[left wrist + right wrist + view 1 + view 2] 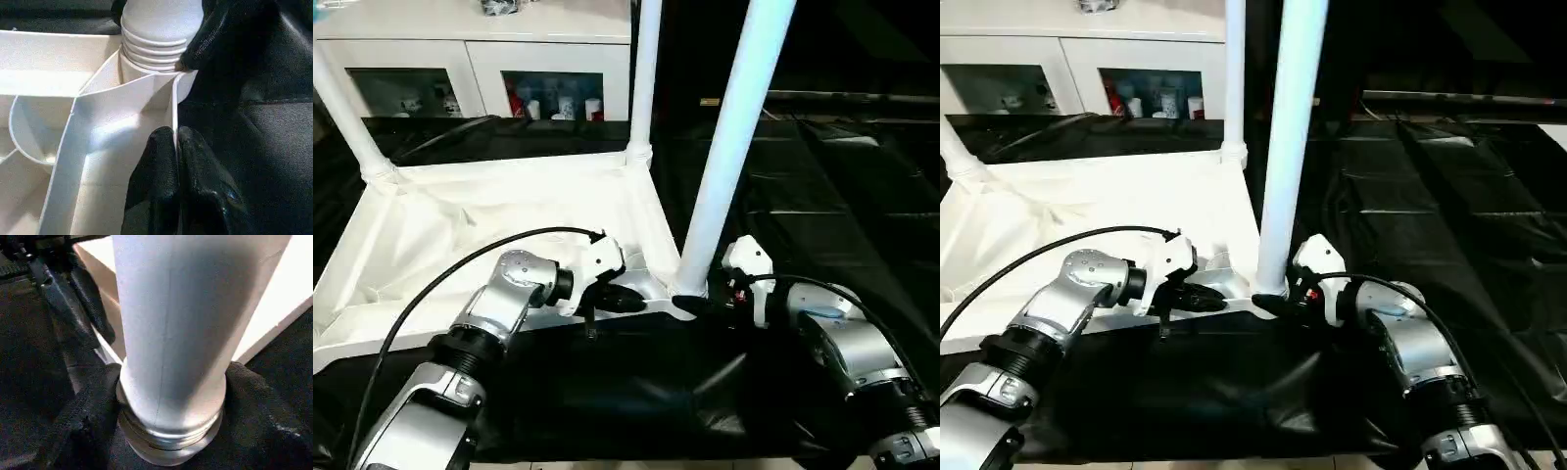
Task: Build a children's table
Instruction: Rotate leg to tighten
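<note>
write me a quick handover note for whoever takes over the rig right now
Left gripper: shut on the tabletop rim beside the near-right socket, steadying it.
Right gripper: fingers on either side of the base of the near leg, at its threaded end.
Tabletop lies upside down on the black-covered bench; three legs stand in corner sockets.
Done: far-right leg and far-left leg are in.
Left: finish seating the near leg, fit the fourth, turn the table over.

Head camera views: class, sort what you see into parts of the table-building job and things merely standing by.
Job:
tabletop, upside down
near leg in its corner socket
two far legs
left gripper, pinching the tabletop's rim
right gripper, around the near leg's base

Standing by:
white cabinet behind
black sheet
</note>
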Available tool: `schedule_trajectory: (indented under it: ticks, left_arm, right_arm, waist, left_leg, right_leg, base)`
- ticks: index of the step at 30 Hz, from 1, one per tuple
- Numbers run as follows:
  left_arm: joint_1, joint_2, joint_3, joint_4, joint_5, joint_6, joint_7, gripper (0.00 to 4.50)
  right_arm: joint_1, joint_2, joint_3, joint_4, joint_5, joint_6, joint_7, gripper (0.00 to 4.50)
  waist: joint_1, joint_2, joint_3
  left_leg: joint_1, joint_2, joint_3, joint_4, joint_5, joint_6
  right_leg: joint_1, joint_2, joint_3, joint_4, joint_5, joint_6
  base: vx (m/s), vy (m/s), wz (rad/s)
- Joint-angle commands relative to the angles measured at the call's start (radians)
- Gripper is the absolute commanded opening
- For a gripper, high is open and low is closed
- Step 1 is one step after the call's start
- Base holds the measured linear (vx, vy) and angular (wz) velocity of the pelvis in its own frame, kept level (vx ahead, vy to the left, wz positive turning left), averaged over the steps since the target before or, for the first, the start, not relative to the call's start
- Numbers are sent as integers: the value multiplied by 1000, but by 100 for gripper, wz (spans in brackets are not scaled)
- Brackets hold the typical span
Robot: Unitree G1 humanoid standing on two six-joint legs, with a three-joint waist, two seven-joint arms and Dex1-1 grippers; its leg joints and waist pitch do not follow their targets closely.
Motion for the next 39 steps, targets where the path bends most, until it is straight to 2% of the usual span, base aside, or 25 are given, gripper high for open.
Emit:
schedule_trajectory:
  ticks: [1, 2, 3, 5, 6, 8, 9, 11, 15, 16, 17, 19, 20, 21, 22, 24, 25, 27, 29, 32, 34, 39]
  left_arm:
    - [-9, -36, 5, 76, 32, 10, 113, 0]
    - [-20, -58, 11, 103, 39, 9, 161, 0]
    - [-31, -82, 16, 130, 45, 6, 210, 0]
    - [-44, -109, 15, 155, 50, 6, 250, 0]
    - [-63, -149, 11, 190, 65, 3, 316, 0]
    - [-77, -173, 4, 211, 75, 0, 347, 0]
    - [-94, -199, -8, 240, 89, -11, 382, 0]
    - [-101, -210, -18, 249, 97, -20, 382, 0]
    - [-110, -221, -20, 263, 96, -33, 364, 0]
    - [-110, -214, -21, 262, 94, -40, 348, 0]
    - [-104, -194, -21, 256, 86, -53, 299, 0]
    - [-101, -187, -21, 252, 83, -55, 283, 0]
    - [-93, -162, -19, 242, 75, -71, 238, 0]
    - [-90, -153, -18, 240, 72, -77, 220, 0]
    - [-89, -147, -18, 238, 70, -81, 211, 0]
    - [-68, -104, -19, 205, 52, -116, 125, 0]
    - [-61, -91, -20, 192, 46, -125, 97, 0]
    - [-50, -69, -21, 171, 35, -139, 49, 0]
    - [-40, -55, -23, 151, 26, -134, 13, 0]
    - [9, 13, -45, 46, -17, -79, -146, 0]
    - [20, 29, -52, 22, -27, -58, -184, 0]
    - [28, 48, -43, 1, -35, -44, -206, 0]
  right_arm:
    - [-1, 33, -56, 49, -28, 10, -156, 274]
    - [3, 57, -65, 63, -39, 6, -217, 274]
    - [5, 88, -78, 74, -45, 11, -284, 273]
    - [4, 131, -95, 82, -41, 26, -356, 273]
    - [-3, 193, -109, 94, -48, 33, -458, 273]
    - [-18, 233, -110, 107, -57, 34, -519, 272]
    - [-44, 277, -97, 130, -78, 34, -586, 272]
    - [-57, 305, -90, 137, -77, 29, -597, 272]
    - [-65, 332, -54, 130, -85, 11, -559, 272]
    - [-58, 330, -47, 118, -77, -5, -526, 307]
    - [-38, 315, -51, 89, -56, -37, -468, 307]
    - [-32, 309, -54, 79, -51, -48, -452, 344]
    - [-17, 269, -55, 48, -32, -61, -388, 344]
    - [-11, 253, -55, 35, -23, -63, -361, 364]
    - [-8, 243, -55, 26, -17, -59, -343, 364]
    - [18, 158, -28, -39, -9, -25, -227, 384]
    - [26, 130, -18, -59, -10, -17, -192, 389]
    - [39, 91, -12, -89, 3, 1, -133, 389]
    - [45, 68, -11, -101, 3, -3, -102, 389]
    - [53, 6, -25, -131, 23, -9, -21, 389]
    - [53, -1, -27, -134, 27, -11, -10, 389]
    - [66, -31, 13, -156, 29, -5, 48, 389]
  waist:
    - [2, -12, -58]
    - [0, -18, -57]
    - [1, -16, -54]
    - [-1, -12, -53]
    - [-3, -14, -52]
    - [-2, -14, -52]
    - [-4, -9, -53]
    - [-5, -9, -53]
    - [-3, -9, -53]
    - [-3, -9, -54]
    - [-3, -14, -53]
    - [-2, -12, -55]
    - [0, -16, -55]
    - [1, -14, -57]
    - [2, -13, -57]
    - [2, -14, -57]
    - [4, -15, -57]
    - [2, -15, -56]
    - [0, -14, -56]
    - [2, -12, -56]
    - [3, -9, -56]
    - [0, -11, -54]
  left_leg:
    - [-3, -5, 15, -54, -140, 77]
    - [-1, -6, 16, -56, -164, 60]
    - [1, -5, 14, -59, -187, 45]
    - [1, -6, 14, -62, -203, 31]
    - [1, -7, 13, -63, -216, 22]
    - [2, -7, 11, -66, -229, 12]
    - [2, -7, 9, -67, -238, 8]
    - [1, -8, 8, -69, -245, 4]
    - [-1, -8, 9, -68, -244, 19]
    - [-1, -7, 9, -68, -242, 20]
    - [-3, -7, 9, -68, -243, 24]
    - [-3, -6, 10, -67, -234, 34]
    - [-4, -6, 10, -67, -224, 42]
    - [-4, -5, 10, -65, -217, 46]
    - [-4, -5, 10, -65, -209, 52]
    - [-5, -4, 11, -63, -194, 65]
    - [-6, -4, 10, -63, -186, 69]
    - [-7, -2, 11, -62, -185, 81]
    - [-6, -1, 13, -62, -194, 78]
    - [-1, 5, 12, -65, -198, 72]
    - [1, 5, 15, -64, -198, 72]
    - [-1, 2, 13, -66, -210, 56]
  right_leg:
    - [57, -23, 21, -65, -71, -280]
    - [57, -23, 22, -70, -125, -264]
    - [55, -24, 21, -76, -185, -244]
    - [50, -25, 23, -82, -225, -223]
    - [48, -24, 23, -84, -252, -209]
    - [46, -24, 23, -87, -277, -192]
    - [46, -25, 23, -89, -283, -187]
    - [46, -24, 23, -89, -286, -179]
    - [46, -24, 24, -89, -250, -181]
    - [47, -24, 24, -88, -244, -184]
    - [47, -25, 24, -89, -241, -186]
    - [48, -26, 25, -86, -216, -196]
    - [51, -25, 24, -85, -197, -199]
    - [53, -26, 24, -82, -181, -204]
    - [53, -25, 24, -81, -165, -209]
    - [55, -24, 24, -77, -133, -222]
    - [59, -24, 23, -77, -121, -225]
    - [57, -25, 24, -75, -114, -233]
    - [54, -26, 25, -76, -135, -237]
    - [52, -28, 26, -72, -128, -252]
    - [48, -24, 26, -71, -108, -267]
    - [51, -24, 25, -72, -129, -256]
  base:
    - [0, 0, 0]
    - [0, 0, 0]
    - [0, 0, 0]
    - [0, 0, 0]
    - [0, 0, 0]
    - [0, 0, 0]
    - [0, 0, 0]
    - [0, 0, 0]
    - [0, 0, 0]
    - [0, 0, 0]
    - [0, 0, 0]
    - [0, 0, 0]
    - [0, 0, 0]
    - [0, 0, 0]
    - [0, 0, 0]
    - [0, 0, 0]
    - [0, 0, 0]
    - [0, 0, 0]
    - [0, 0, 0]
    - [0, 0, 0]
    - [0, 0, 0]
    - [0, 0, 0]
